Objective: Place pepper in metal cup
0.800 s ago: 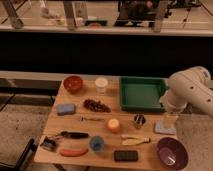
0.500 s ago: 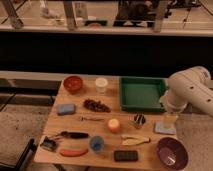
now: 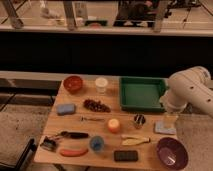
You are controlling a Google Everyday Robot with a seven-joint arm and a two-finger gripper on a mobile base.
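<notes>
The pepper [image 3: 73, 151], slim and red-orange, lies flat near the table's front left edge. The metal cup [image 3: 139, 119], small and dark, stands upright right of the table's middle, in front of the green tray [image 3: 141, 93]. My gripper [image 3: 170, 120] hangs down from the white arm at the table's right side. It is above a pale blue pad [image 3: 164, 129], a short way right of the metal cup and far from the pepper. It holds nothing that I can see.
A red bowl [image 3: 73, 83], a white cup [image 3: 101, 85], a blue sponge [image 3: 65, 108] and dark grapes [image 3: 96, 105] sit at the back left. An orange ball [image 3: 114, 125], a blue cup [image 3: 97, 144], a pale banana [image 3: 135, 141], a black block [image 3: 125, 156] and a purple bowl [image 3: 172, 152] sit toward the front.
</notes>
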